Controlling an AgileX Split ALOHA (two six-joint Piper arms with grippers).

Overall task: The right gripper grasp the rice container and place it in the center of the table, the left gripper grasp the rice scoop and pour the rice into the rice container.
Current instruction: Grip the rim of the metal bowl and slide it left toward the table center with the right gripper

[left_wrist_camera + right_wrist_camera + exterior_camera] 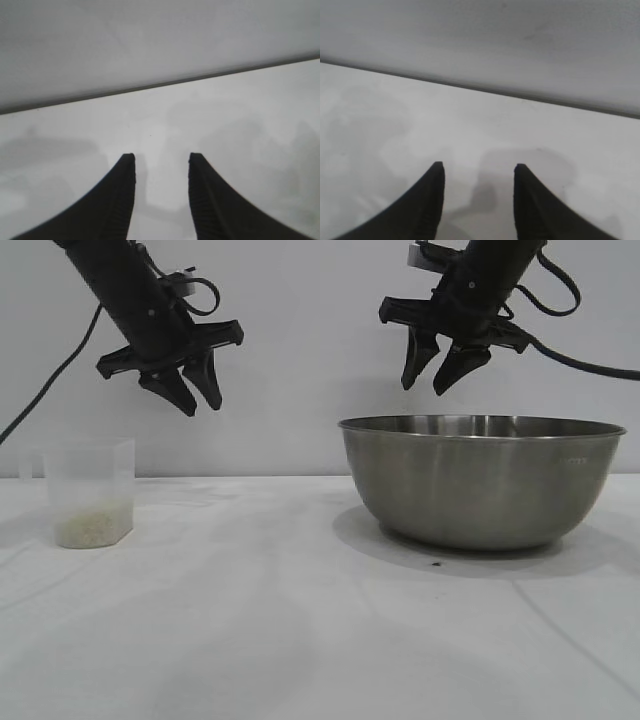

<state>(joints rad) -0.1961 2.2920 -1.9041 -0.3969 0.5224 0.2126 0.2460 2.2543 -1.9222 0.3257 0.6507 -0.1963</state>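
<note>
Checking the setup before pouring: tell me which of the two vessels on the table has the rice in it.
The rice scoop, the small translucent cup under the left gripper; pale rice lies at its bottom. The steel rice container's inside isn't visible.

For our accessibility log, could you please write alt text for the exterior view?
A steel rice container sits right on a white table; a rice scoop holding rice stands left. The open left end effector and open right end effector hang above them, touching nothing.

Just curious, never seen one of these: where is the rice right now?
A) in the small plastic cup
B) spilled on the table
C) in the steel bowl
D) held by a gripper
A: the rice lies at the bottom of the cup, left of the bowl.
</note>
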